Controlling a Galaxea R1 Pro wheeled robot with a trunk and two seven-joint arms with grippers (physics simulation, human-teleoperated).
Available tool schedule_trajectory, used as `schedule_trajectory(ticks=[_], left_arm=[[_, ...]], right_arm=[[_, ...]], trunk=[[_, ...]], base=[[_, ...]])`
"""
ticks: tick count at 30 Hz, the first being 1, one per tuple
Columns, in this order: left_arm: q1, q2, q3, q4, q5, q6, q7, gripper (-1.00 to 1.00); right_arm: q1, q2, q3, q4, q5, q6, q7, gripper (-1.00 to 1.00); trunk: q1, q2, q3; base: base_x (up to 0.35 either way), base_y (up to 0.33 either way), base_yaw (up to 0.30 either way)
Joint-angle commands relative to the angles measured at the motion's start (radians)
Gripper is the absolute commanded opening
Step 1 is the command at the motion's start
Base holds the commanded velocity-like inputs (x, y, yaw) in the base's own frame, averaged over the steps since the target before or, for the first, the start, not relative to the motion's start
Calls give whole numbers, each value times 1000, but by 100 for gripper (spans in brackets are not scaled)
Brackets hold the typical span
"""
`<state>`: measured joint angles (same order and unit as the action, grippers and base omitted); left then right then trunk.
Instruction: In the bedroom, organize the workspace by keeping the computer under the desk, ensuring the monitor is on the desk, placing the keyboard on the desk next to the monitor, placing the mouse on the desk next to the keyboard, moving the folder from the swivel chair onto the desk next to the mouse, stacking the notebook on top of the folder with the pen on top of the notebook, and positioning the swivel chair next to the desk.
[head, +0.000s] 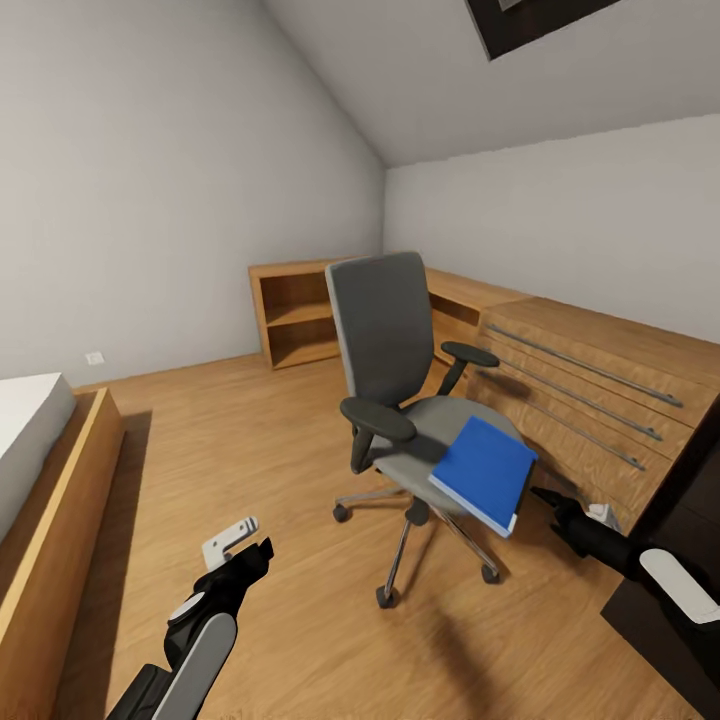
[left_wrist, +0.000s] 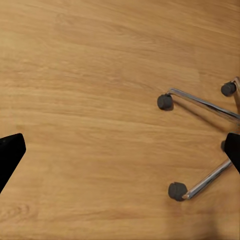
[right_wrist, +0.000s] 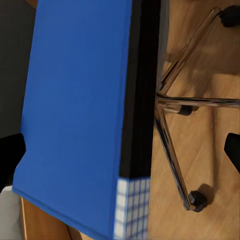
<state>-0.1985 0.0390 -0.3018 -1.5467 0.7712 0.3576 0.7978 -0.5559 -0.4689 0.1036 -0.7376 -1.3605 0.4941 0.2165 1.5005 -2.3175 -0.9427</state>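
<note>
Overhead, the folder (head: 486, 472) juts off the swivel chair (head: 400, 380) seat's front edge; right gripper (head: 545, 498) just beside it, grip unclear. Left wrist: fingertips (left_wrist: 11, 155) spread wide, empty, over floor (left_wrist: 90, 100). Right wrist: fingers apart, folder between.

Left tool (head: 243, 541) gapes; right tool (head: 548, 500) seemingly open.

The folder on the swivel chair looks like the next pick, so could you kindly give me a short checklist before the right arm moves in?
1. Folder on swivel chair seat, overhanging front edge: ok.
2. Right gripper beside the folder, not yet around it: ok.
3. Right fingers spread wide in the right wrist view: ok.
4. Left gripper over bare floor, away from the chair: ok.
5. Desk space free for placing: cannot tell.
</note>
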Motion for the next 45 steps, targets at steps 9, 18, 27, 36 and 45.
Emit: schedule_trajectory(ticks=[9,18,27,36,45], left_arm=[[-1,1,-2,-1,5,3,7,100],[-1,1,-11,0,8,3,7,100],[-1,1,-10,1,11,3,8,100],[-1,1,-11,2,8,3,8,100],[-1,1,-11,2,7,3,8,100]], right_arm=[[-1,4,4,1,-3,-1,10,100],[-1,2,5,2,-1,0,83,100],[-1,-13,-95,79,-34,211,206,100],[-1,-29,-204,96,-37,351,209,100],[-1,-34,-208,96,-37,365,210,100]], trunk=[[34,-64,-29],[50,-92,-42],[50,-92,-42],[50,-92,-42],[84,-155,-70]], base=[[0,0,0],[0,0,0],[0,0,0],[0,0,0],[0,0,0]])
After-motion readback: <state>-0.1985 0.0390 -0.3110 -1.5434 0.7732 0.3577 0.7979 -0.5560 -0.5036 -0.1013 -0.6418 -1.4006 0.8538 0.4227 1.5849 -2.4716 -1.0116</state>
